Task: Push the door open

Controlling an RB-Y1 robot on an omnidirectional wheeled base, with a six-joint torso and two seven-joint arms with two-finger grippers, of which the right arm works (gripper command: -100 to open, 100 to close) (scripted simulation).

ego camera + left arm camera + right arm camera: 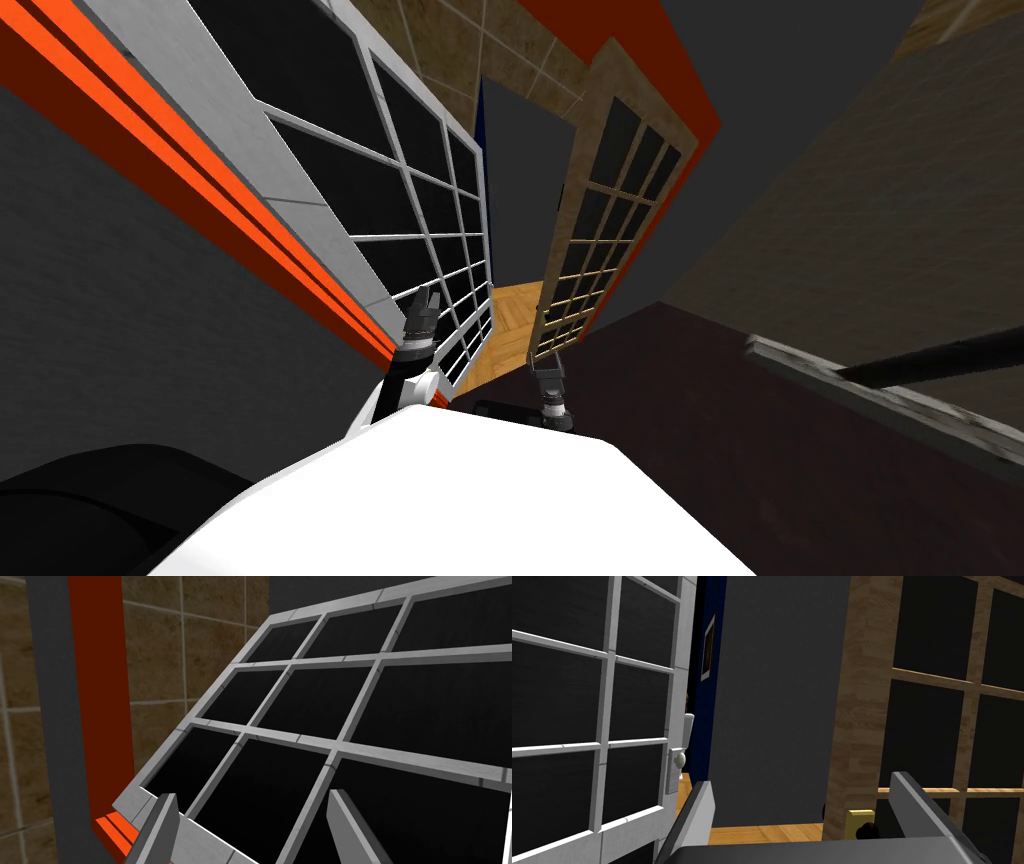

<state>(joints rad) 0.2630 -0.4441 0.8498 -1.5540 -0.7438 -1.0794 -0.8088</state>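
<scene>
Left pincer (252, 816) spread wide just before the grey paned door (300, 742), ajar left of the gap; right pincer (804, 801) likewise open, beside the wooden door (857, 701). Possible trouble: blades slipping off a bar and snagging.

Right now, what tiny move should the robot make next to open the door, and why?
Probably ease the left end effector forward into the white door. Its fingers are open and sit close to the door's bars. The opening between this door and the wooden door is narrow, so a push there should widen it.
</scene>
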